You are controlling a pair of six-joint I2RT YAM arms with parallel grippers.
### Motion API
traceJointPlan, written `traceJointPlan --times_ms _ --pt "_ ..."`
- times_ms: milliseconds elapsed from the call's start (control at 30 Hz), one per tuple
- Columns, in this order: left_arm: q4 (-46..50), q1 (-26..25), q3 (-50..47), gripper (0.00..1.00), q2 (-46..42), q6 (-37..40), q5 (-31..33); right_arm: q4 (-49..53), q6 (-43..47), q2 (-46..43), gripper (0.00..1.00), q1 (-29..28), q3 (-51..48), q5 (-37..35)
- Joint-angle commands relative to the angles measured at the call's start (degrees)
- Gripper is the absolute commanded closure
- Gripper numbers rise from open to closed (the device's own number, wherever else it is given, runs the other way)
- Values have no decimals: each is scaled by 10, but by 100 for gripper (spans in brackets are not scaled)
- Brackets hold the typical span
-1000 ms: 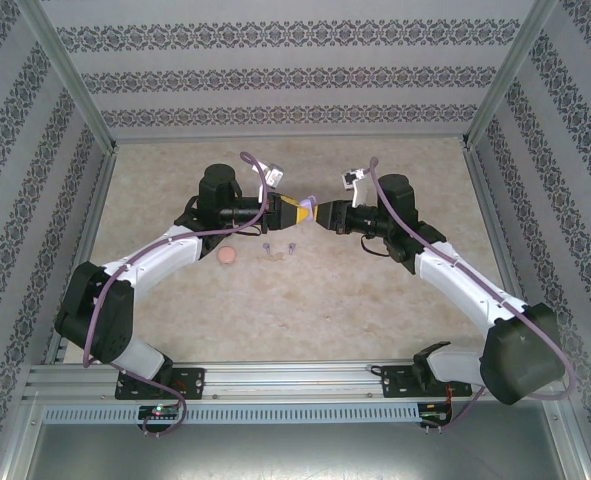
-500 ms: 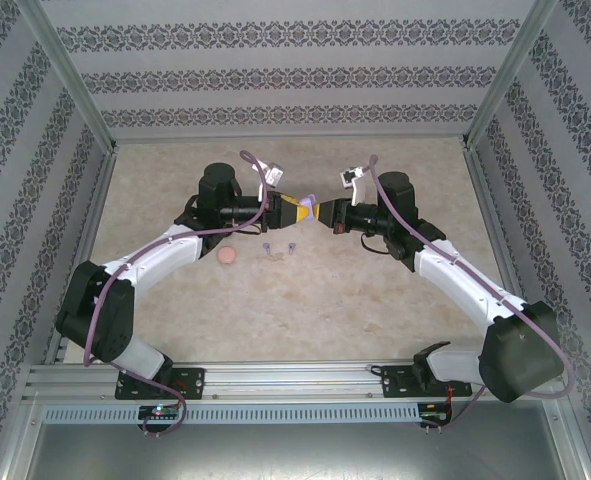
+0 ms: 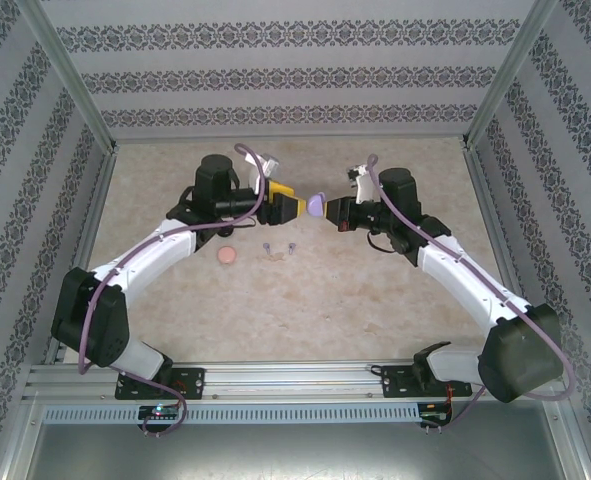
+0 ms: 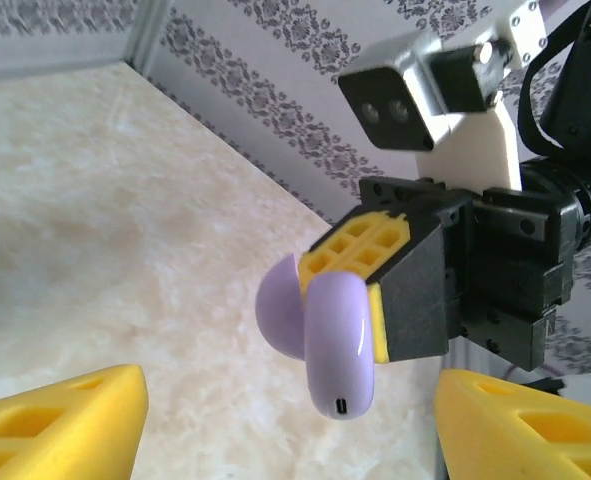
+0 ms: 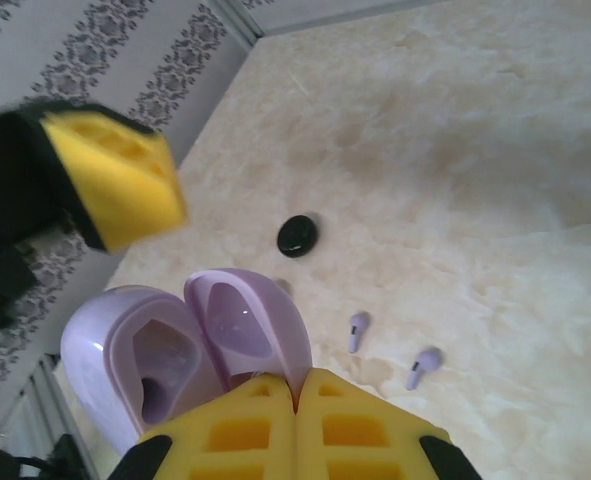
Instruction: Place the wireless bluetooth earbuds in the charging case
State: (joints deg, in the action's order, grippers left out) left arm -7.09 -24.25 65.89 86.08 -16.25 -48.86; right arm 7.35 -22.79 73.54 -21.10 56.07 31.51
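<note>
One purple case [image 5: 190,345] hinged open, both halves apparently empty, clamped at its lower edge in the fully closed right claw [image 5: 297,385] above the table [image 3: 375,300]. Left claw [image 3: 297,207] spread wide, holding nothing, just apart from the case. Two purple earbuds [image 5: 357,331] lie loose on the table, near a black disc [image 5: 297,235].

You see a beige marbled tabletop [image 3: 325,310] enclosed on three sides by pale walls [image 3: 295,90] striped with dark floral bands. Silver metal posts [image 3: 70,75] rise at the back corners, and a silver rail [image 3: 295,380] runs along the near edge.
</note>
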Motion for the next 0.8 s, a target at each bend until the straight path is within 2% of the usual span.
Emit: traceJointPlan --times_ms 0,200,400,533,767 --pt "154 6 77 24 -4 122 -14 75 93 -2 100 2 46 -29" --pt "393 6 217 23 75 257 -75 164 206 11 100 -8 103 -62" --pt "561 6 322 22 150 353 -113 220 277 28 100 -28 145 -99" --pt "627 6 366 23 184 387 -122 234 290 37 100 -38 155 -105" --pt "645 5 373 25 203 401 -140 235 293 51 100 -59 165 -106"
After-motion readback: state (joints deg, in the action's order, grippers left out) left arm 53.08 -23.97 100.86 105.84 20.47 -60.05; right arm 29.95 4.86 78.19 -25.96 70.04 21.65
